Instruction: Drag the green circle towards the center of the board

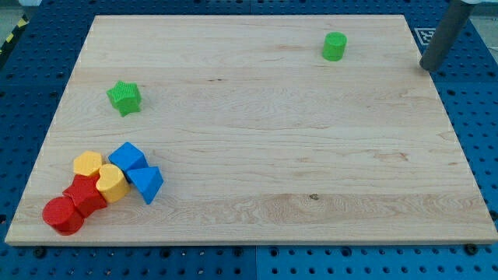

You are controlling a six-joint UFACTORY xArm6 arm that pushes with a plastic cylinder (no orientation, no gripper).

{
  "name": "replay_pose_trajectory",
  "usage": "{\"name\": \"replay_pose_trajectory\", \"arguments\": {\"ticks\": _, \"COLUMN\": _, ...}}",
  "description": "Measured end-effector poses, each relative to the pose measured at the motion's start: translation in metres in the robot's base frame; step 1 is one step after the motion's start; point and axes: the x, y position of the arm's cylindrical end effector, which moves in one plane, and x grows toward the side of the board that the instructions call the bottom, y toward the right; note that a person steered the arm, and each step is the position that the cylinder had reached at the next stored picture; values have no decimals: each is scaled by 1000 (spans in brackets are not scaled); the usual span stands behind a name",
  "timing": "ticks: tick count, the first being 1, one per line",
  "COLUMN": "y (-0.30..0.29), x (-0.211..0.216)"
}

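The green circle (334, 47), a short green cylinder, stands near the view's top right part of the wooden board (264, 148). My tip (427, 68) is the lower end of the dark rod at the view's right edge, just off the board's right side. It lies to the right of the green circle and slightly lower, well apart from it.
A green star (124, 97) sits at the view's left. At the bottom left is a cluster: two blue blocks (127, 156) (145, 183), two yellow blocks (88, 163) (111, 183), a red block (85, 195) and a red cylinder (62, 215). Blue pegboard surrounds the board.
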Motion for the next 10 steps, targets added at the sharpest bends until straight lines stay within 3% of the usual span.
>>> {"name": "replay_pose_trajectory", "arguments": {"ticks": 3, "y": -53, "x": -5}}
{"name": "replay_pose_trajectory", "arguments": {"ticks": 5, "y": -111, "x": -82}}
{"name": "replay_pose_trajectory", "arguments": {"ticks": 7, "y": -138, "x": -50}}
{"name": "replay_pose_trajectory", "arguments": {"ticks": 10, "y": -208, "x": -34}}
